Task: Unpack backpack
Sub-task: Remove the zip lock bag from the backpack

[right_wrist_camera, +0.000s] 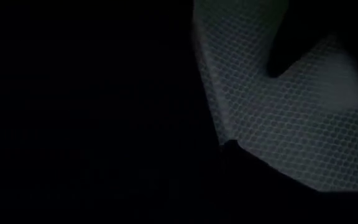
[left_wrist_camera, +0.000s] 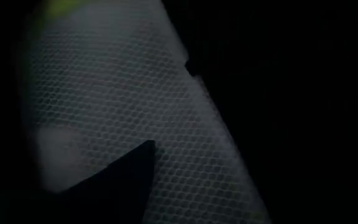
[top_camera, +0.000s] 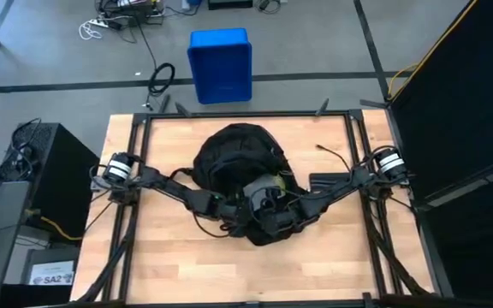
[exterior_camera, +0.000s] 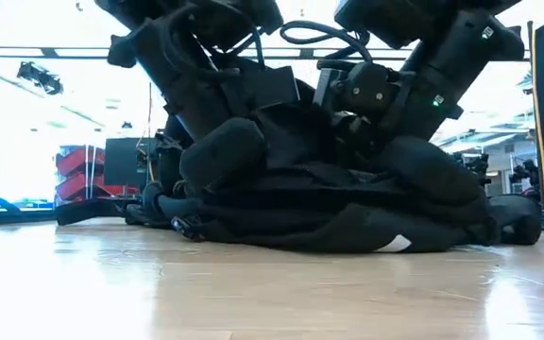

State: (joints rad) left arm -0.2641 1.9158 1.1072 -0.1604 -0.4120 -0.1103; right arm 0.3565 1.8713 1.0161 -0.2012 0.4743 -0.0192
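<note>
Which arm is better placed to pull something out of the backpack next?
Hard to call: both the left gripper and right gripper sit at the backpack opening, both wrist views showing grey mesh inside.

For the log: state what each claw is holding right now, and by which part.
Cannot be told. Both claws are down inside the backpack; the wrist views show only white mesh in the dark, with no visible grip.

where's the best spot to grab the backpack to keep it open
Probably the fabric edge of the opening on the backpack, taken from above. It lies flat and slack on the table, with both arms already meeting over its near end, where grey mesh lining shows.
</note>
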